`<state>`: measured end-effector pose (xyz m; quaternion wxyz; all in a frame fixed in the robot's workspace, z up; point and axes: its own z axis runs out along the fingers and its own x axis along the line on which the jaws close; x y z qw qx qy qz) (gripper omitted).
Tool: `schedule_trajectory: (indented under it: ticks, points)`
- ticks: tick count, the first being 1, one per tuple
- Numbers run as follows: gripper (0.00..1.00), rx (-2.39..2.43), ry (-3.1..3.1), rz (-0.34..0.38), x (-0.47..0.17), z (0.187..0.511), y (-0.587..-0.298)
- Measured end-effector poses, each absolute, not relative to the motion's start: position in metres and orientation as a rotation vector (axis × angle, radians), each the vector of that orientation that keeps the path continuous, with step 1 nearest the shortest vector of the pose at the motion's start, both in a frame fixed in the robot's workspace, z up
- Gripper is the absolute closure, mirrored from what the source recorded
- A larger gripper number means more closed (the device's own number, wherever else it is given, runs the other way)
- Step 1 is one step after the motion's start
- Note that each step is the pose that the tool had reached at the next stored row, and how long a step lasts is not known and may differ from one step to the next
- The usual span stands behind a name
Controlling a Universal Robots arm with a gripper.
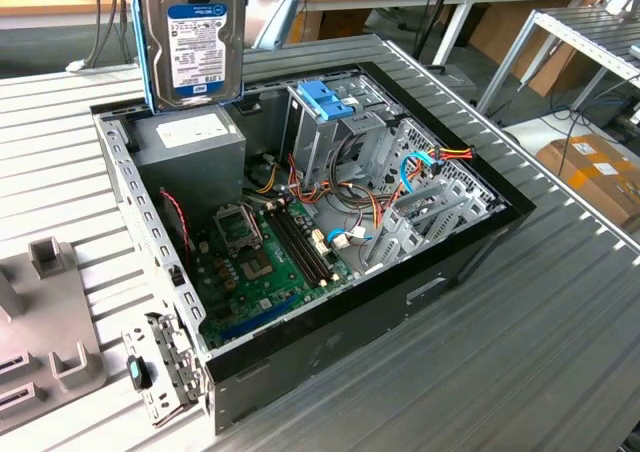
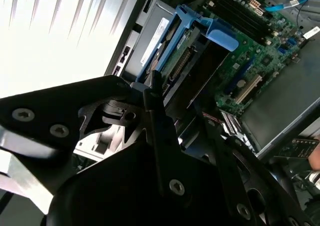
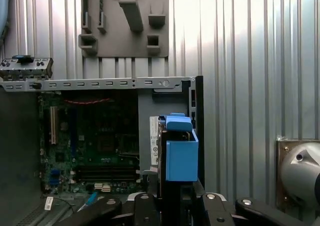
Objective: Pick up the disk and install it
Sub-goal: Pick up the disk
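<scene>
Right then, the black pincer (image 3: 176, 202) was closed on the flat silver-metal disk with a white-and-blue label and a blue plastic frame (image 1: 192, 37), one finger on each flat side in the first wrist view. The disk hung in the air, touching nothing but the pincer. It stood upright, with its long side going up and down and its label facing the exterior view's camera. The pincer held it by the top end, so the disk pointed straight down from the pincer.

Under the disk sat the big open black computer case (image 1: 400, 307) on the ridged grey metal counter (image 1: 520, 332). The low end of the disk looked to be right above the grey power-supply box with a white sticker (image 1: 190, 144), in a corner of the case. The tall metal cage with a blue plastic top (image 1: 325, 112) stood inside the case too, toward the exterior view's right of the disk and lower down, near but apart from it. I think the disk was picked up but not yet put in any slot, since it hung outside the cage
</scene>
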<state>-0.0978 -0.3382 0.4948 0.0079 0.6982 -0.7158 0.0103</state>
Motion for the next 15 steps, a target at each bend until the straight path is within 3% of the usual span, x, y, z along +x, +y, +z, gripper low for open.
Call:
schedule_trajectory:
  ticks: [15]
  points:
    - [0.65, 2.182, -2.238, 0.032, -0.026, 0.495, -0.335]
